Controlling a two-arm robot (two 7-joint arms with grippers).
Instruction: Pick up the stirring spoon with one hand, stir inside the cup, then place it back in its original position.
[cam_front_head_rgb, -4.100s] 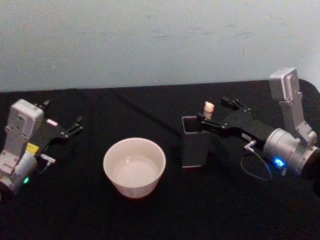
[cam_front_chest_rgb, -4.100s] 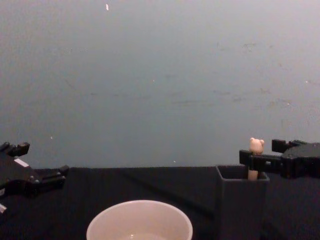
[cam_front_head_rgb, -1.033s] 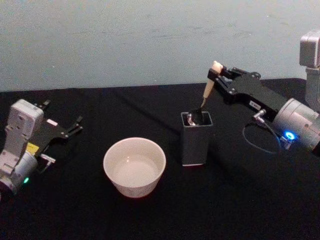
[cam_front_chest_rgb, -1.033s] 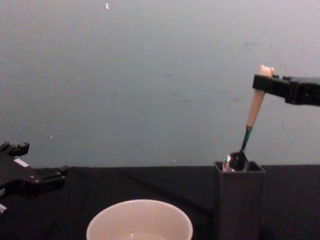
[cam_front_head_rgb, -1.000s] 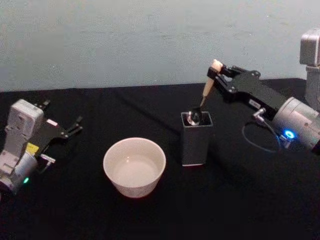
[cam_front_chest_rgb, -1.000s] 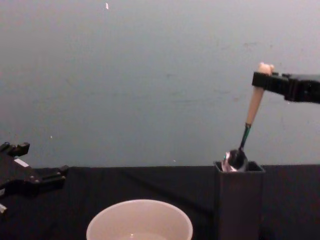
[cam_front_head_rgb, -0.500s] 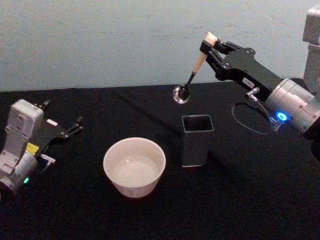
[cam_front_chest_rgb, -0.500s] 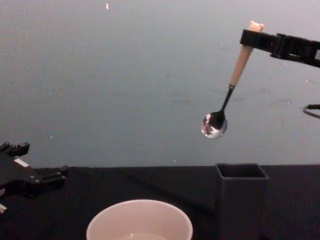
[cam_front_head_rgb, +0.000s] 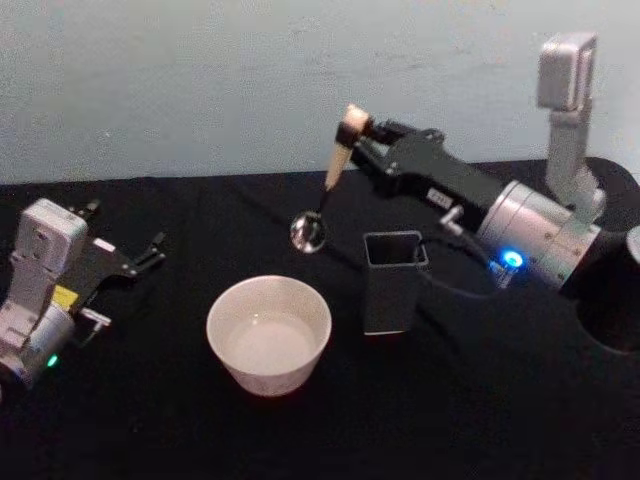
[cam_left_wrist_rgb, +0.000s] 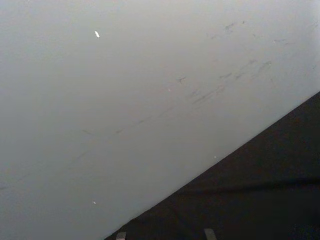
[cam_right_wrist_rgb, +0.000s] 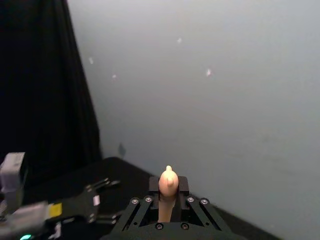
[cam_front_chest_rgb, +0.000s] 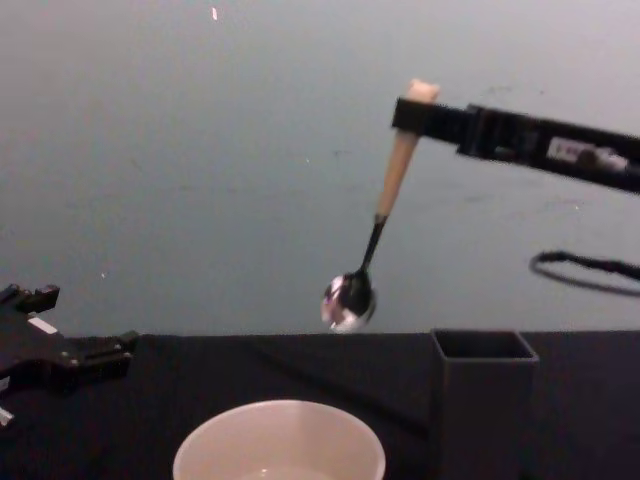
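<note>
Right pincer (cam_front_head_rgb: 360, 129) grips stirring spoon (cam_front_head_rgb: 331, 176) handle; its bowl in air beyond cup (cam_front_head_rgb: 268, 336); left pincer (cam_front_head_rgb: 126, 225) idle at left.

Cup (cam_front_head_rgb: 268, 372) mouth open from above, air over rim free. Stirring spoon (cam_front_chest_rgb: 393, 178) hangs tilted from right gripper (cam_front_head_rgb: 362, 135), its bowl above and beyond cup's far rim, apart from it. Box holder (cam_front_head_rgb: 392, 290) stands just right of cup with narrow gap between: nearest obstacle that side. Left gripper (cam_front_head_rgb: 150, 250) sits well left of cup, with bare table (cam_front_head_rgb: 480, 400) between them.
</note>
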